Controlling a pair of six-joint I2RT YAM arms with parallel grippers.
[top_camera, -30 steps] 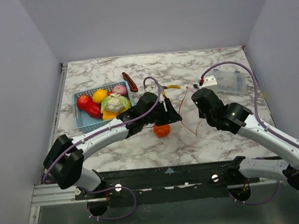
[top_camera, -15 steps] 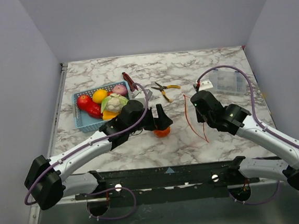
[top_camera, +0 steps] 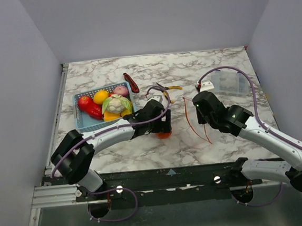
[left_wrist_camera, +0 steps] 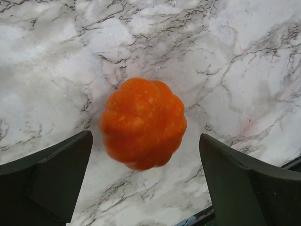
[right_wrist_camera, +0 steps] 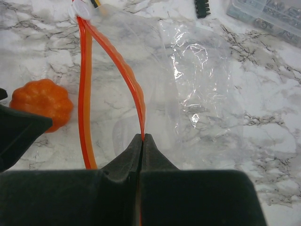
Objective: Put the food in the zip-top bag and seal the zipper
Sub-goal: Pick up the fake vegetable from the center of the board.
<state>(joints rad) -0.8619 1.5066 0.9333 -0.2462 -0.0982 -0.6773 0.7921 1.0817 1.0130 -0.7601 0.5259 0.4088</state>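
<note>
A small orange pumpkin (top_camera: 165, 134) (left_wrist_camera: 142, 123) of the food lies on the marble, and my left gripper (top_camera: 161, 125) (left_wrist_camera: 146, 141) hangs over it, open wide, one finger on each side and neither touching. The rest of the food, a red pepper (top_camera: 90, 109), a white cauliflower (top_camera: 117, 102) and others, lies in a blue basket (top_camera: 79, 122). The clear zip-top bag (right_wrist_camera: 197, 70) is held up by its mouth, right of the pumpkin. My right gripper (top_camera: 199, 115) (right_wrist_camera: 142, 137) is shut on one side of its orange-red zipper (right_wrist_camera: 123, 68), holding the mouth apart.
A dark red-handled knife (top_camera: 131, 82) and yellow-handled pliers (top_camera: 172, 88) lie behind the left gripper. A rigid clear compartment box (top_camera: 230, 82) (right_wrist_camera: 268, 16) stands at the back right. The basket is at the left of the table.
The left jaws opened wide. The left arm drew back, then came over the pumpkin. The right gripper shifted slightly, still pinching the zipper.
</note>
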